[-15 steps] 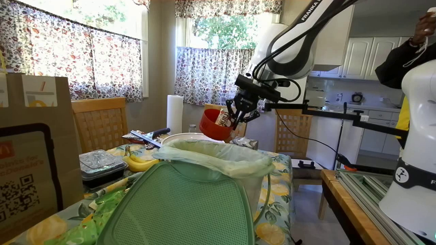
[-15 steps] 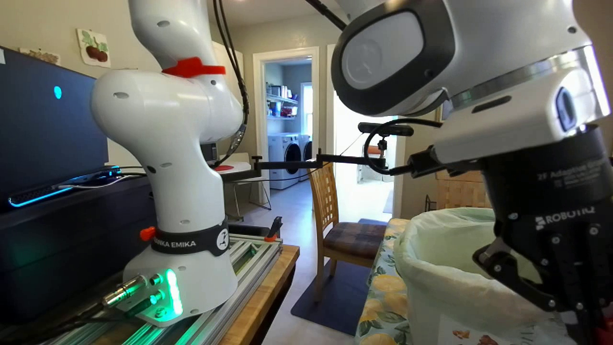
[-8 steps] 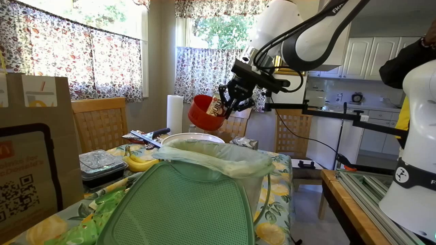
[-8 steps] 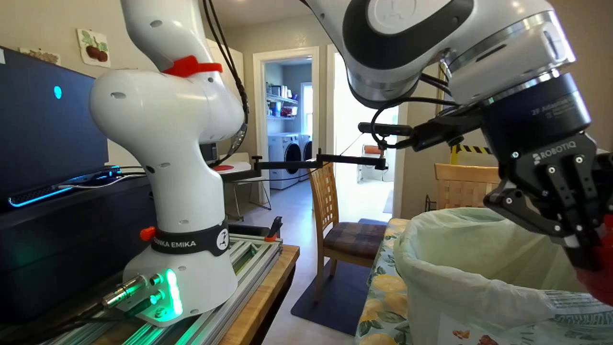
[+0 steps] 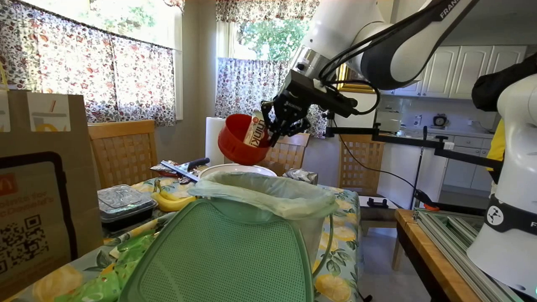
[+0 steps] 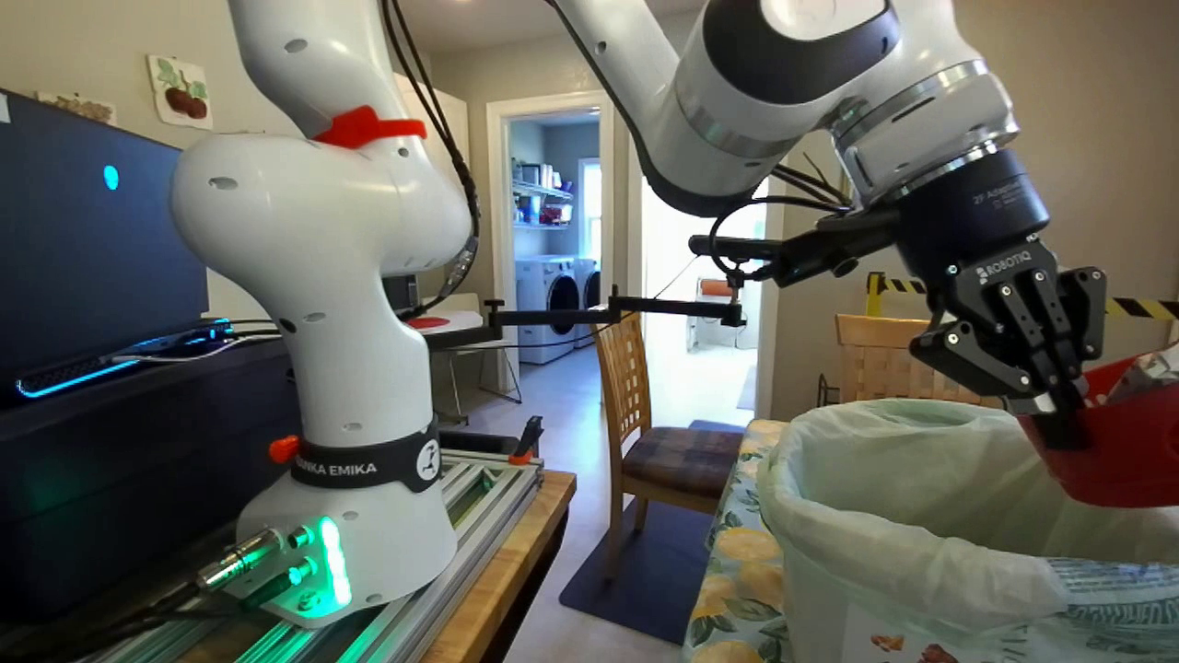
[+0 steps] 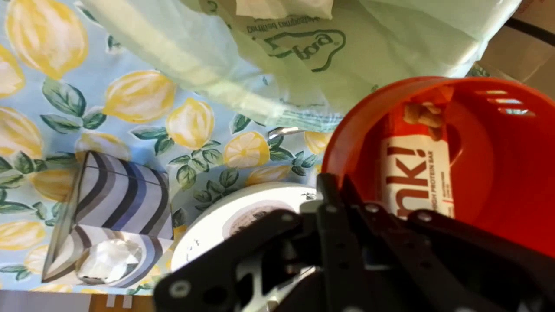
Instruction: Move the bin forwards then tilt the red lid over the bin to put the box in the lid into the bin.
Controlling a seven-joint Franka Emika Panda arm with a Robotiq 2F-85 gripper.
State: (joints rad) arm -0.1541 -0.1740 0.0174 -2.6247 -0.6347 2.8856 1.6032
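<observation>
Black and almost closed, the Robotiq gripper (image 7: 337,184) pinches the tilted red lid (image 5: 236,147) by its wall above a lemon-print tablecloth (image 7: 141,95), floral window curtains (image 5: 142,79) beyond.

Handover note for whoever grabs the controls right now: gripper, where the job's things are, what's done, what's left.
Gripper: fingers shut on the rim of the red lid.
Red lid: held up, tilted, close to the bin, with the "think!" protein bar inside.
Bin: upright on the lemon-print tablecloth, pale green liner folded over its rim.
Done: lid gripped and raised.
Left: bar not yet in the bin; probably bring the lid over the opening and tip it further.
Can't tell: whether the bin has been moved forward.
</observation>
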